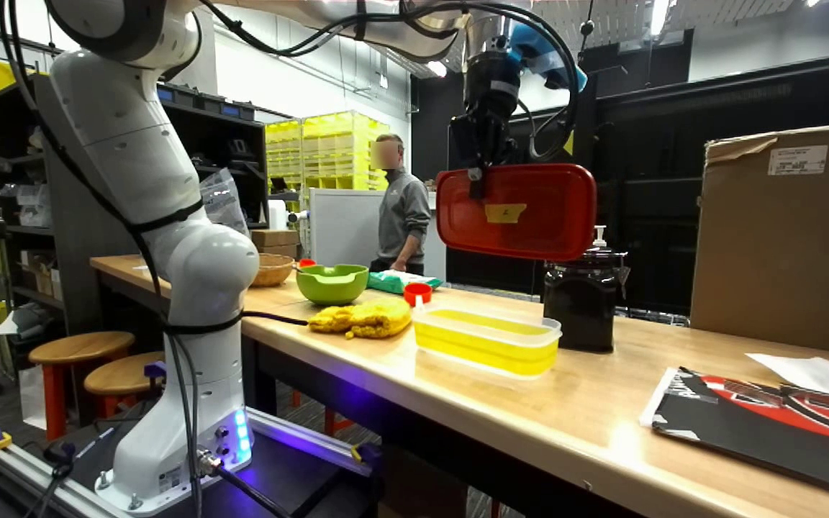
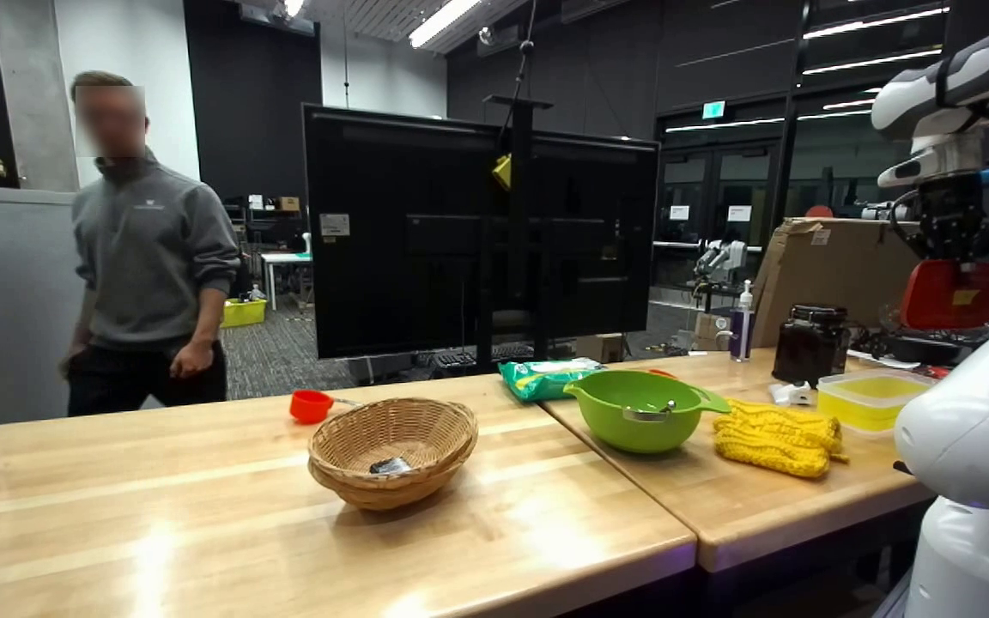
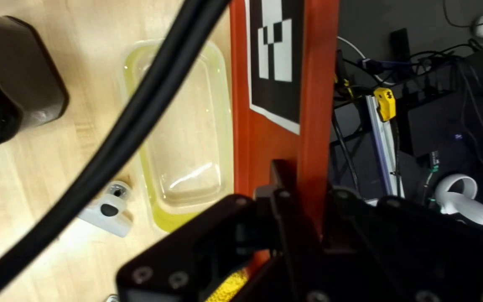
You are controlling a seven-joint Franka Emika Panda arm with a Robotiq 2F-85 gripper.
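My arm (image 1: 134, 144) arches high, gripper (image 1: 477, 183) pointing down, pinching the upright red lid (image 1: 529, 234) by what looks like its top rim.

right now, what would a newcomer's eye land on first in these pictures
Most likely the red rectangular lid, held on edge in the jaws above the wooden worktop. On that worktop, an open, yellow-tinted plastic container beside a dark jar and a lime-green spouted bowl farther along would probably draw the eye next. After those, perhaps the man in a grey pullover, standing on the far side in both exterior views.
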